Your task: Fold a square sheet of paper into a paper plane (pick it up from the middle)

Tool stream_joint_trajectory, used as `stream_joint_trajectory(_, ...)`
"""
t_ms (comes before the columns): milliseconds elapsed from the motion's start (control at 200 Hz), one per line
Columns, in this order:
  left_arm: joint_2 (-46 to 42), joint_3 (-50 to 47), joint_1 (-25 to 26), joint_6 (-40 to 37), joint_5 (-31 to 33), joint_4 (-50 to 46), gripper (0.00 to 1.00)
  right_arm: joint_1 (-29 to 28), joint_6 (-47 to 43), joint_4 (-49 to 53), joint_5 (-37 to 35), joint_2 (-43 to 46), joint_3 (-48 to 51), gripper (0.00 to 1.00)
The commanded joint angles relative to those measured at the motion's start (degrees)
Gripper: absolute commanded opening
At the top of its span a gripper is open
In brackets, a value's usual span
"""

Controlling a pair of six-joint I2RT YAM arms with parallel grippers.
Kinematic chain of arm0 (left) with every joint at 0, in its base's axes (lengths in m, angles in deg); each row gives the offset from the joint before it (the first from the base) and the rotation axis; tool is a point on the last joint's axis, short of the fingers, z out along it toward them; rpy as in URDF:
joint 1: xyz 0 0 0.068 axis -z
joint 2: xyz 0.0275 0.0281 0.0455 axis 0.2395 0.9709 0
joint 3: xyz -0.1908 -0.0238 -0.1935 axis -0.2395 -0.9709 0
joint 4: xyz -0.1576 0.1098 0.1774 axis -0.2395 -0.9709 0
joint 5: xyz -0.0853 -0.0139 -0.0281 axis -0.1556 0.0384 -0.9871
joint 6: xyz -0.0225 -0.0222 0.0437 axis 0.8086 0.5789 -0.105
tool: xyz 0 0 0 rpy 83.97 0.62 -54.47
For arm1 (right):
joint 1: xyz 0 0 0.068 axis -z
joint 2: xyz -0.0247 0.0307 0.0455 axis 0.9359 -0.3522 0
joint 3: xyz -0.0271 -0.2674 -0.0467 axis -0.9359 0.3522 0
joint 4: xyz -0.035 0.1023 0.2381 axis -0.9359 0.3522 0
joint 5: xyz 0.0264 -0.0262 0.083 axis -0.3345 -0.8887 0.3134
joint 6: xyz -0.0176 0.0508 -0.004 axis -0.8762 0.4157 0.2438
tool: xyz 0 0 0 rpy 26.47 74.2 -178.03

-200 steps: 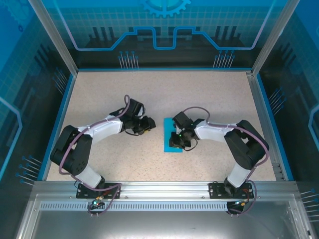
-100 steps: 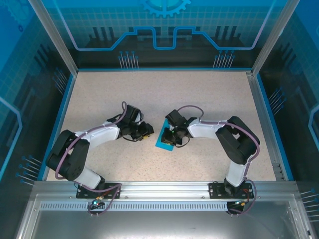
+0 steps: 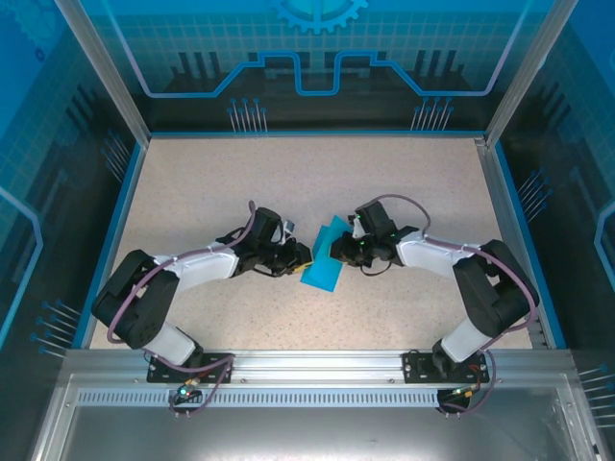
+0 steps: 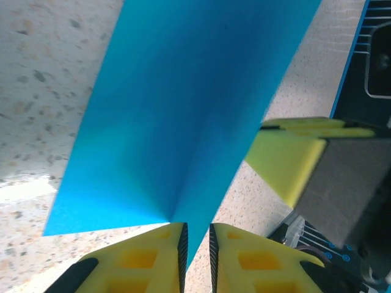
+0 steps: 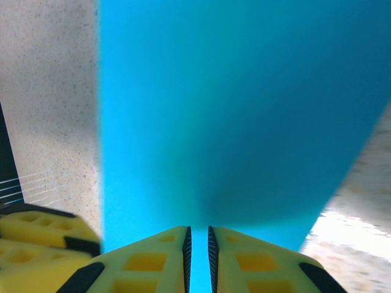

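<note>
**Enclosure, left side.** A translucent blue left wall panel (image 3: 48, 144) printed with a grid and circuit lines stands behind a slanted aluminium post (image 3: 101, 72). A blue border strip (image 3: 120, 230) runs along the left edge of the counter (image 3: 307, 182). The counter is a beige, finely speckled, matt surface.

**Left arm.** The left arm (image 3: 192, 264) reaches from its base on the near aluminium rail (image 3: 307, 370) toward the counter's centre. The left end effector (image 3: 300, 257) is slightly open. In the left wrist view its yellow fingers (image 4: 149, 259) stand almost together with the lower edge of the paper beyond the narrow slot between them.

**Workpiece.** The square sheet of paper (image 3: 323, 269) is turquoise-blue. It sits at the middle of the counter, between the two end effectors, and neither of them grasps it. It is bent along one crease into a shallow V. Whether its near corner touches the counter cannot be determined.

**Right arm.** The right arm (image 3: 442, 254) reaches in from the right. The right end effector (image 3: 336, 250) is also slightly open over the sheet. In the right wrist view its fingers (image 5: 146, 262) stand slightly apart in front of the paper. The two end effectors are just beside each other.

**Enclosure, rear and right side.** The back panel (image 3: 317, 48) carries a gear emblem and a stepped blue outline. The right wall panel (image 3: 577, 144) matches the left.
</note>
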Motion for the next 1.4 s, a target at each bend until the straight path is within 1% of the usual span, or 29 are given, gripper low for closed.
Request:
stream_joint_trajectory(0,0.5,3.7,2.0,0.3,1.4,-2.1,0.2,2.3,-4.2,-2.0,4.3,0.6,2.0,0.17)
stream_joint_trajectory(105,0.3,6.0,3.6,-0.4,4.1,-5.4,0.18,3.4,-5.2,-2.5,4.6,-1.6,1.8,0.16)
stream_joint_trajectory(275,-2.8,6.9,4.7,0.0,11.3,-10.8,0.17,4.2,-4.8,-6.0,6.8,-6.4,0.1,0.16)
stream_joint_trajectory(370,-4.0,6.9,4.9,-0.1,12.2,-11.5,0.18,4.3,-4.9,-6.5,7.3,-8.9,-1.4,0.16)
stream_joint_trajectory(470,-3.4,7.7,5.7,-0.9,10.2,-10.7,0.18,4.2,-4.8,-7.3,7.9,-10.4,-1.8,0.16)
stream_joint_trajectory(575,-0.5,9.4,7.3,-1.8,7.4,-8.9,0.17,4.2,-4.8,-7.4,7.8,-10.8,-1.6,0.16)
stream_joint_trajectory(685,3.2,10.8,8.2,-1.4,5.7,-6.9,0.14,4.3,-5.0,-7.2,7.3,-11.0,-1.1,0.15)
stream_joint_trajectory(785,6.5,11.4,8.6,-0.7,4.5,-4.9,0.11,4.5,-5.2,-7.4,7.5,-11.6,-0.8,0.13)
stream_joint_trajectory(945,11.1,12.6,9.4,-0.5,3.2,-3.7,0.07,4.8,-5.2,-8.2,7.7,-12.0,-0.6,0.11)
stream_joint_trajectory(1211,16.0,14.3,9.6,-0.7,0.5,-2.3,0.06,5.0,-5.1,-9.1,8.4,-12.4,-0.6,0.1)
stream_joint_trajectory(1396,17.7,15.0,9.6,-1.0,1.5,-3.4,0.06,5.2,-5.1,-9.1,8.9,-10.7,0.0,0.11)
